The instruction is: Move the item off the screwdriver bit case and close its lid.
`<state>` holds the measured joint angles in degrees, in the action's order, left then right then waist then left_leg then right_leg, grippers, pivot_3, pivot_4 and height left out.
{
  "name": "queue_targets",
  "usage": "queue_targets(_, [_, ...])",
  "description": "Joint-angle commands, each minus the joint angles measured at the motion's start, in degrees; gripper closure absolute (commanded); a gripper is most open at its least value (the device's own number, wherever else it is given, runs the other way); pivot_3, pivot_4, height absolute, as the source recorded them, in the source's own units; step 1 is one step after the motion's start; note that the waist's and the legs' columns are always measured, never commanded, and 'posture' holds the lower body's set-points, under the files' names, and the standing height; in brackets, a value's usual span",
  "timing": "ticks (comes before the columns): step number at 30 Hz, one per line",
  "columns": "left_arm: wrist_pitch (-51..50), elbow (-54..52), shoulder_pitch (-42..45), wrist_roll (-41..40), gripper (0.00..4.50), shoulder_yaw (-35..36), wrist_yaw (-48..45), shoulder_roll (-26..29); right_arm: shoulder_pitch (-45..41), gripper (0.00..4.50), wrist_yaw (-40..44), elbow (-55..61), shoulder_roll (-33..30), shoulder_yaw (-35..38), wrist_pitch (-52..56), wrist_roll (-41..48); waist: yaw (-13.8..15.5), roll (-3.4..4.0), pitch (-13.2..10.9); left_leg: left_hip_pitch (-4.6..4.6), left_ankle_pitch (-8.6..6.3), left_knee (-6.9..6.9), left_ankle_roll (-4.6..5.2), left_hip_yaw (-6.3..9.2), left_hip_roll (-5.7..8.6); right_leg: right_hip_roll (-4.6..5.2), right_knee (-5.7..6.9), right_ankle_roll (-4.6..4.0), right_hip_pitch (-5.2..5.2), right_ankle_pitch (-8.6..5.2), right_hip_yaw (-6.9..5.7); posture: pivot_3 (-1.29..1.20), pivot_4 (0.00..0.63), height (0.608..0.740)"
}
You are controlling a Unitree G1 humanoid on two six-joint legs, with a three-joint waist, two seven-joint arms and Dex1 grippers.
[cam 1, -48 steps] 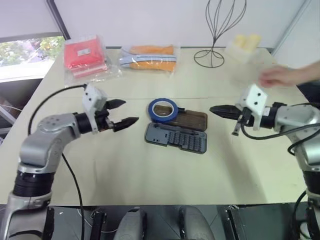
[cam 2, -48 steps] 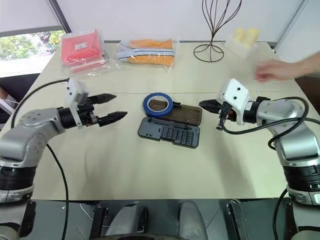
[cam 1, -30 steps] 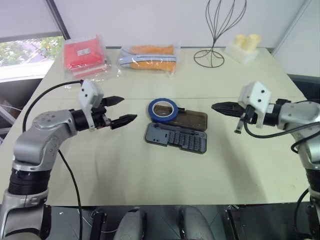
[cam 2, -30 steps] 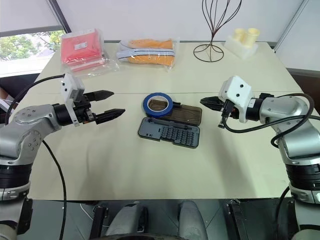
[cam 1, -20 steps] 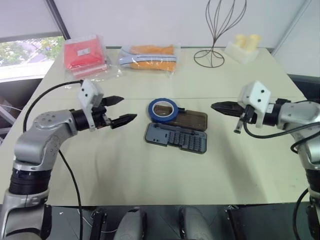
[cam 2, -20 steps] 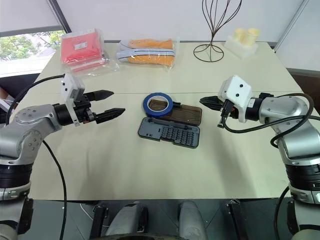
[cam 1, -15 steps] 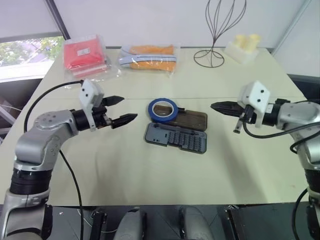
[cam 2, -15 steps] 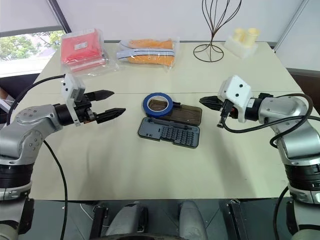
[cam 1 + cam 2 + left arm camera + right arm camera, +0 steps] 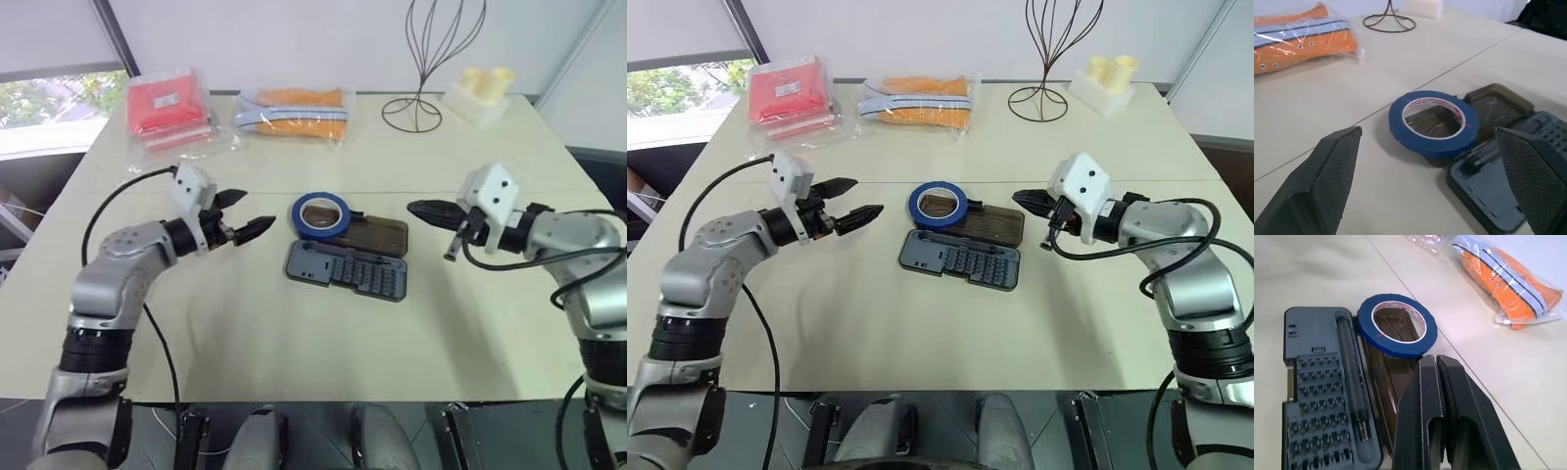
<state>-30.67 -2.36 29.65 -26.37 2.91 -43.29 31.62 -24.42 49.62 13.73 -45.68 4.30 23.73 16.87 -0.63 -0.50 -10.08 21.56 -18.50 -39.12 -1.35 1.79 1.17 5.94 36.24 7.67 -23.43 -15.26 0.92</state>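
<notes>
Lying open in the middle of the pale beige table (image 9: 294, 333) is the flat rectangular dark grey plastic screwdriver bit case (image 9: 347, 268), its tray of small bit rows facing up on the near side. Its smoky brown see-through plastic lid (image 9: 374, 235) is lying folded back flat on the far side of the tray. The blue ring-shaped roll of tape with a pale inner core (image 9: 320, 214) is resting on the left end of that lid, partly overhanging its edge onto the table, as the left wrist view is showing (image 9: 1433, 121).

The left gripper (image 9: 248, 215) is hovering above the table to the left of the tape roll, near it but not touching, its two black fingers (image 9: 1334, 171) standing wide apart and pointing toward the roll. The right gripper (image 9: 419, 210) is hovering to the right of the case, just off the lid's right end, with its two black fingers (image 9: 1435, 416) pressed together and holding nothing, pointing toward the case.

Along the far side of the table are sitting a red packet in clear plastic wrap (image 9: 167, 108), an orange and grey striped item in a clear bag (image 9: 291, 110), a black wire stand (image 9: 423, 59) and a pale cream block with two round tops (image 9: 482, 88).
</notes>
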Motion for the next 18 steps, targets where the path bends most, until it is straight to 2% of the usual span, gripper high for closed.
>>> queue_targets(1, [3.5, 1.2, 1.5, 2.5, 0.00, -1.6, -0.8, -0.7, 1.2, 4.44, -2.4, 4.0, 0.9, 0.8, 0.6, 0.0, 0.0, 0.00, 0.0, -0.01, 0.00, 0.00, 0.00, 0.00, 0.00, 0.00, 0.00, 0.00, 0.00, 0.00, 0.00, 0.00, 0.150, 0.740])
queue_targets(6, [8.2, 5.7, 3.6, 6.3, 0.00, -4.9, -3.9, -0.9, 2.4, 4.44, -4.7, 5.8, 2.7, 0.0, 1.7, -0.1, -0.1, 0.00, 0.0, -0.01, -0.01, 0.00, 0.03, 0.00, 0.00, -0.01, 0.02, 0.00, 0.00, 0.00, 0.00, 0.00, 0.150, 0.740])
queue_targets(10, [19.8, 16.8, 9.2, 14.4, 0.00, -9.9, -9.2, 1.2, 2.9, 4.44, -5.9, 6.1, 3.8, -1.1, 1.5, -0.5, 0.0, 0.00, 0.0, -0.02, 0.00, 0.00, 0.00, -0.02, 0.01, -0.02, 0.01, 0.00, 0.00, 0.00, -0.01, 0.00, 0.150, 0.740])
queue_targets(18, [26.8, 34.9, 18.8, 15.9, 0.00, -10.6, -14.7, -4.1, 4.4, 4.44, -8.1, 6.9, 5.5, -1.5, 1.1, -1.4, 0.0, 0.00, 0.0, 0.03, -0.11, -0.01, 0.21, -0.05, 0.03, -0.02, -0.01, 0.01, 0.00, 0.00, -0.03, 0.00, 0.150, 0.740])
